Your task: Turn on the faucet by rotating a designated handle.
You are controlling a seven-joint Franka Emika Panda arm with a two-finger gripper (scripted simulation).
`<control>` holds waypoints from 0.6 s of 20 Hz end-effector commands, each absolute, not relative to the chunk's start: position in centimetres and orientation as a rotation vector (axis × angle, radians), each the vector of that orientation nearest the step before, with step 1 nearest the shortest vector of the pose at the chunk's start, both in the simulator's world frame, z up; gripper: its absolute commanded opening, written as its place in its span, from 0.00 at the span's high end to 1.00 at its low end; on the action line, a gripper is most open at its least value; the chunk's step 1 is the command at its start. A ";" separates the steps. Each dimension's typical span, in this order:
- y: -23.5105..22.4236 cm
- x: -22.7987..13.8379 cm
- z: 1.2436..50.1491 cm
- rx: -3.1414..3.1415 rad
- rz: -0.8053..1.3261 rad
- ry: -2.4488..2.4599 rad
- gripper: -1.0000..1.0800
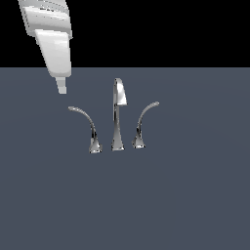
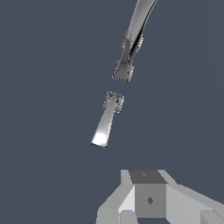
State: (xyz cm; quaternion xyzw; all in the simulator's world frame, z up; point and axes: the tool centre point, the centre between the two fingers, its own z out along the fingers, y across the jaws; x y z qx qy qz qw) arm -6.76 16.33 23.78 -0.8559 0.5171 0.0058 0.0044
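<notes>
The chrome faucet point(image 1: 117, 119) stands mid-scene on the grey surface, a tall spout with a broad flat head between two curved levers. The handle point(image 1: 84, 118) is the lever on the exterior view's left, arching over to a nearly level tip. My gripper point(image 1: 61, 89) hangs tilted above and just left of that tip, apart from it, fingers together with nothing held. In the wrist view the gripper point(image 2: 146, 197) is far from the spout point(image 2: 106, 120) and from one lever point(image 2: 131, 48). I cannot tell which lever that is.
The other lever point(image 1: 144, 122), steeper with an upward-slanting tip, stands to the exterior view's right of the spout. A flat grey surface point(image 1: 195, 195) carries the whole set, with a black background behind it.
</notes>
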 end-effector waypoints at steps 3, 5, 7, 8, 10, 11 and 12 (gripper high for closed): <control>16.6 -4.8 22.1 -2.619 0.013 1.721 1.00; 16.6 -3.8 21.3 -2.590 0.011 1.766 1.00; 16.6 -2.9 20.5 -2.562 0.009 1.810 1.00; 16.6 -2.5 20.2 -2.548 0.008 1.830 1.00; 16.6 -1.7 19.5 -2.522 0.005 1.868 1.00; 16.6 -1.3 19.2 -2.510 0.004 1.886 1.00; 16.5 -1.0 18.9 -2.498 0.004 1.902 1.00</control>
